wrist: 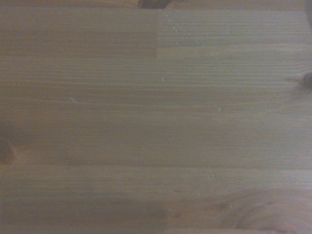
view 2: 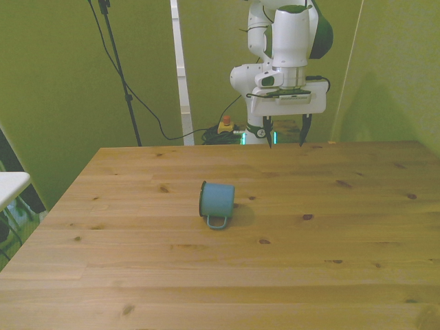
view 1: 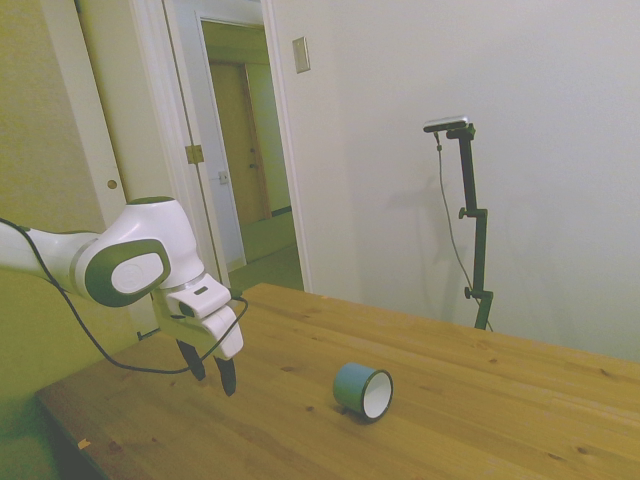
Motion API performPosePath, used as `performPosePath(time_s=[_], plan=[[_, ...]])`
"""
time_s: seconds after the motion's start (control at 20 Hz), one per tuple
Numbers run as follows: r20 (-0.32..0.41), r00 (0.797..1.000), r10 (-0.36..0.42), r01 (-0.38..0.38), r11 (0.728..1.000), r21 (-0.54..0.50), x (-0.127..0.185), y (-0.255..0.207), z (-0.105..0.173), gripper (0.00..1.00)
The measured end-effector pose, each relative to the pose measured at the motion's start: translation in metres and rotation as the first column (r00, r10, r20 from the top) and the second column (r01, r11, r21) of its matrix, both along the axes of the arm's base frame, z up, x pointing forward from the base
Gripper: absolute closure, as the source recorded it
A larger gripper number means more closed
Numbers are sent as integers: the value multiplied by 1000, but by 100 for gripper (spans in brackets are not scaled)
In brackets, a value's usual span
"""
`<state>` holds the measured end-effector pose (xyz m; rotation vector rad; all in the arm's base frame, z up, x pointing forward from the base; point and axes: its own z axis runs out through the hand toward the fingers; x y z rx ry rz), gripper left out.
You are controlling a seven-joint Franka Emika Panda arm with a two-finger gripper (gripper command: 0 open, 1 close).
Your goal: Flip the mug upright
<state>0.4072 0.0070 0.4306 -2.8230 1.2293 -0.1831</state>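
Observation:
The teal mug (view 1: 362, 390) (view 2: 217, 199) lies on its side near the middle of the wooden table (view 1: 480, 400) (view 2: 137, 261). Its white inside shows in the side view, and its loop handle (view 2: 217, 221) points toward the near edge in the front view. My gripper (view 1: 211, 374) (view 2: 286, 133) hangs open above the table, well apart from the mug, with nothing between its fingers. In the front view it is beyond the mug and toward the front view's right. The wrist view holds only bare wood planks (wrist: 156, 122).
A doorway (view 1: 245, 150) opens behind the table in the side view. Cables (view 2: 158, 117) run behind the far edge in the front view. A white surface (view 2: 10, 184) juts in at the front view's left.

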Motion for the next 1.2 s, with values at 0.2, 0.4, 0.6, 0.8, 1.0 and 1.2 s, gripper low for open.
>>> performPosePath(time_s=[0.2,0.4,0.6,0.8,1.0,1.2], plan=[[14,1000,10,-10,1000,11,4,-17,8,0],[62,998,-21,20,999,27,26,-75,41,0],[69,997,-39,37,999,27,60,-121,54,0],[57,998,-26,24,999,27,96,-153,60,0],[75,997,-14,9,997,78,103,-163,59,0],[74,996,-49,39,991,125,107,-221,50,0]])
